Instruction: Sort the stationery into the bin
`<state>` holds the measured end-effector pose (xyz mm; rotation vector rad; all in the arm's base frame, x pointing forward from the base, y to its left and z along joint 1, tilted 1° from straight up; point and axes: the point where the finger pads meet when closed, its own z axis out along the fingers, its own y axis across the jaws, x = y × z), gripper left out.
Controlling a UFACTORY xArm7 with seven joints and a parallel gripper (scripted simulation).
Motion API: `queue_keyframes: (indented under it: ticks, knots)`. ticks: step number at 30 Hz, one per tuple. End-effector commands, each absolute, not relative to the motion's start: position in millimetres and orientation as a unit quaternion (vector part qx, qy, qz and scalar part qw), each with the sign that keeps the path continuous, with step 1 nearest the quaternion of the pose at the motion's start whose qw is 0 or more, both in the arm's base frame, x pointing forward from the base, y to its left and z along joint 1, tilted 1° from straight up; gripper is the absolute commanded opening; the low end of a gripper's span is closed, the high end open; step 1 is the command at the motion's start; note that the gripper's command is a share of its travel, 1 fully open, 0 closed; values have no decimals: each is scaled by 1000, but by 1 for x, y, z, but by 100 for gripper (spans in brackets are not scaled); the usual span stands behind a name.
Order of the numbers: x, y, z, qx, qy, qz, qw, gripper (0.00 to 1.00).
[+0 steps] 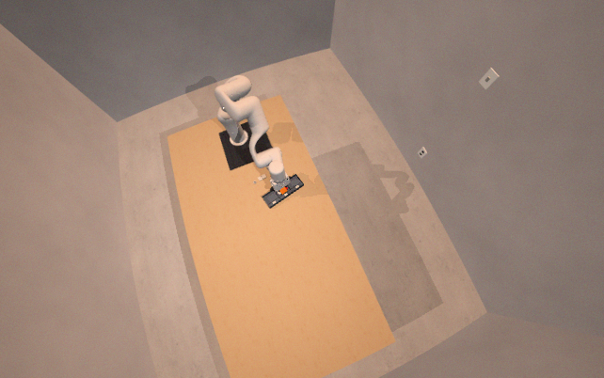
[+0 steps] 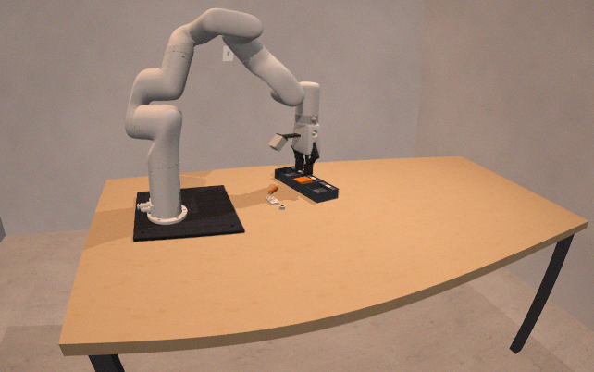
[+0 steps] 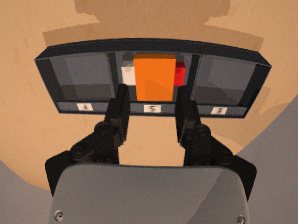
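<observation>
A dark tray of three bins (image 1: 270,201) (image 2: 325,194) (image 3: 47,70) stands on the table, with small labels on its near wall that I cannot read. An orange block (image 1: 283,190) (image 2: 303,179) (image 3: 154,72) lies in the middle bin, on top of a white and a red thing (image 3: 180,78). My gripper (image 1: 280,184) (image 2: 305,163) (image 3: 153,96) hangs just above that bin with its fingers apart, clear of the block. An orange pen-like stick (image 2: 273,190) lies on the table between the tray and the arm's base.
A small white flat piece (image 2: 274,200) and a small nut-like piece (image 2: 280,206) lie on the table between the tray and the arm's black base plate (image 2: 217,217). The two outer bins look empty.
</observation>
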<state>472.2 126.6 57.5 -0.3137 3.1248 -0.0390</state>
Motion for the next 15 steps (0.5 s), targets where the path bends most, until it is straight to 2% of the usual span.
queue_keyframes:
  ticks: [1,4,5,15]
  knots:
    - [473,127,61,-100,995,-12,2,47]
    - [473,127,61,-100,995,-12,2,47]
    - [473,127,65,-100,995,-12,2,100]
    - [473,128,97,-100,995,-12,2,100]
